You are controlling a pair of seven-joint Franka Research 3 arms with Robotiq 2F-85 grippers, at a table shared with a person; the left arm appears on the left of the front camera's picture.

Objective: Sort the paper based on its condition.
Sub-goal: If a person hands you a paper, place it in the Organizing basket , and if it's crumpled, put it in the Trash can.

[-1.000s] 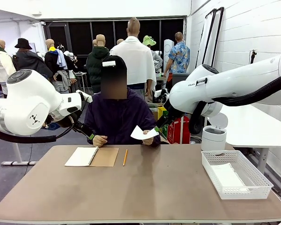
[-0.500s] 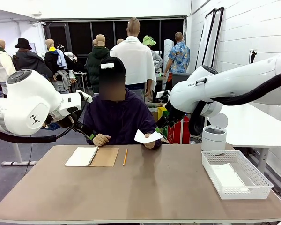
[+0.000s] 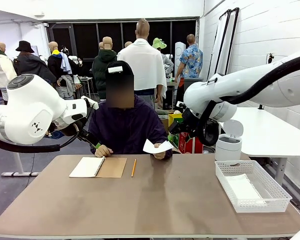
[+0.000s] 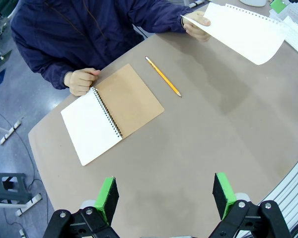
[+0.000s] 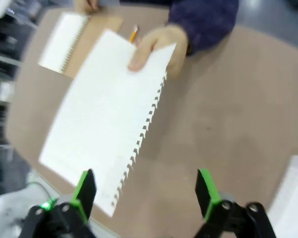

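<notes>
— Since a second ago, the right arm's elbow has swung right; why is the thin white ragged-edged sheet (image 3: 156,147) aloft?
— Person's hand (image 5: 156,48) offers it at the far edge. Right gripper (image 5: 145,194) gapes wide, empty, near it; left gripper (image 4: 166,196) likewise open, empty.

one held paper sheet (image 3: 157,147), one spiral notebook (image 3: 98,167), one pencil (image 3: 133,167), one white basket (image 3: 270,190)

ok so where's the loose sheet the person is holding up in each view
Front view: the loose sheet is at mid-picture, in the person's hand above the table's far edge.
Left wrist view: top right, held above the table.
Right wrist view: centre-left, ragged edge toward the middle.
Shared landmark: the yellow pencil beside the open spiral notebook.
</notes>
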